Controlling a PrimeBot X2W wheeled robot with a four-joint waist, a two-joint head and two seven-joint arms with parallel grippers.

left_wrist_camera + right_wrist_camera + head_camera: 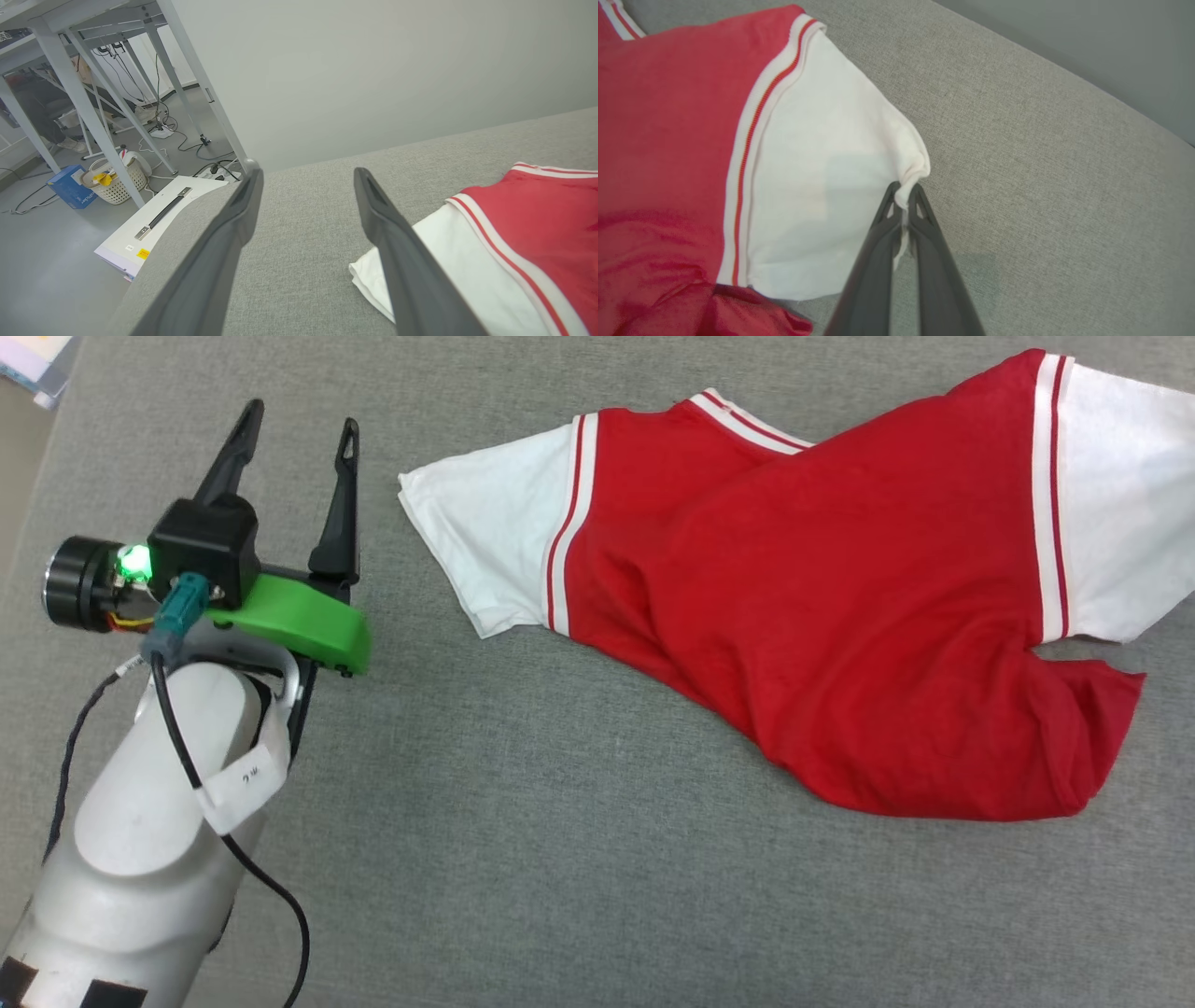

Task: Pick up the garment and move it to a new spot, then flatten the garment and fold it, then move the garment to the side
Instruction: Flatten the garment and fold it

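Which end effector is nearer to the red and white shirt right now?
Right. The right end effector is shut on the edge of one white sleeve of the shirt; the left end effector stands open beside the other sleeve, not touching.

I see grey woven fabric surface (pixel 523 821) underneath everything. Beyond its left edge, on floor: white flat board with black strap handle (pixel 154 219), white lattice basket (pixel 117 184), blue cardboard box (pixel 70 189), loose black cables (pixel 187 140), pale metal table frame (pixel 84 107). Plain pale wall (pixel 373 70) far.
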